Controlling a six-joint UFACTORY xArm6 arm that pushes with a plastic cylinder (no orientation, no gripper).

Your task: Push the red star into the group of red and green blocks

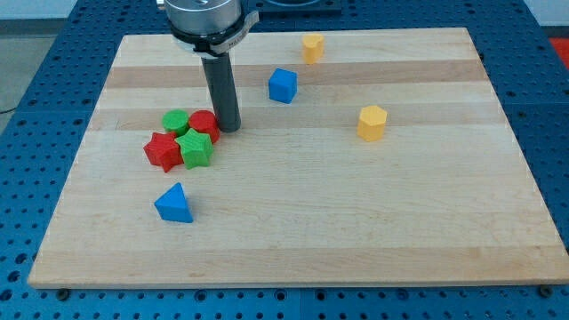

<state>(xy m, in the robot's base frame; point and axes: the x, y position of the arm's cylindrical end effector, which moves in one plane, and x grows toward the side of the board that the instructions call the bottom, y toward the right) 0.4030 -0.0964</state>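
The red star [163, 150] lies at the left of the board, touching the green star [195, 148] on its right. Behind them sit a green round block [175, 121] and a red round block [204, 124], all four packed in one cluster. My tip [229, 128] stands just right of the red round block, touching or almost touching it. The rod rises from there to the arm's head at the view's top.
A blue triangle [174, 204] lies below the cluster. A blue cube [283, 85] sits right of the rod. A yellow block [312, 47] is near the top edge and a yellow hexagonal block [372, 123] is at the right. The wooden board [356, 222] has edges all around.
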